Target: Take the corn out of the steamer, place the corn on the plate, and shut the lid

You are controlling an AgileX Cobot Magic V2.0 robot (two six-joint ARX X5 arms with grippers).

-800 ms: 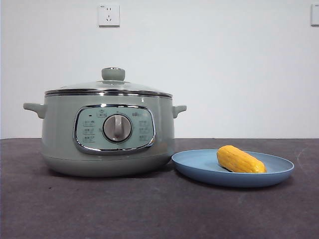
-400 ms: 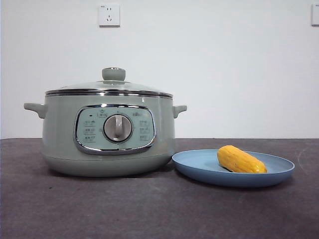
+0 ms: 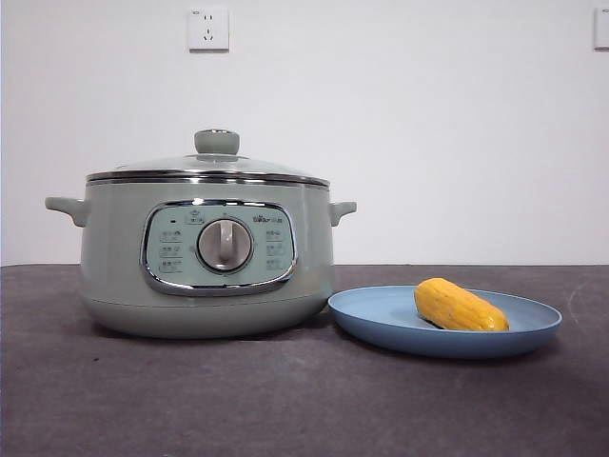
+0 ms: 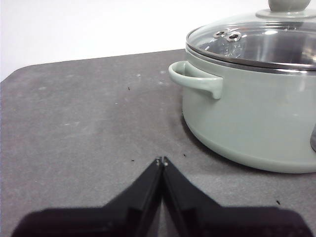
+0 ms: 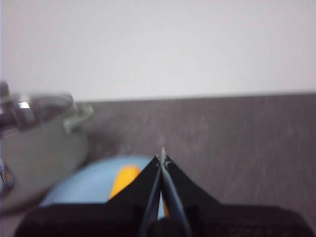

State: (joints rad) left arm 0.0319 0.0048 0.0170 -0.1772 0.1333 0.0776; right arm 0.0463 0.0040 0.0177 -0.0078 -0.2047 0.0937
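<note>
Only the right arm moved; both hands (image 4: 161, 161) (image 5: 162, 158) closed.

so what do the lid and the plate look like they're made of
The lid looks like clear glass with a shiny chrome-like metal rim: the pot's inside shows through it and it catches highlights. Its knob looks like pale green plastic. The plate looks like matte light-blue plastic or similar, with no gloss.

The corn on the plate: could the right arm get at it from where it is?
Probably yes. The corn lies uncovered on the plate, nothing over it, and the right gripper sits just in front of it, though its fingers are shut and must open first.
</note>
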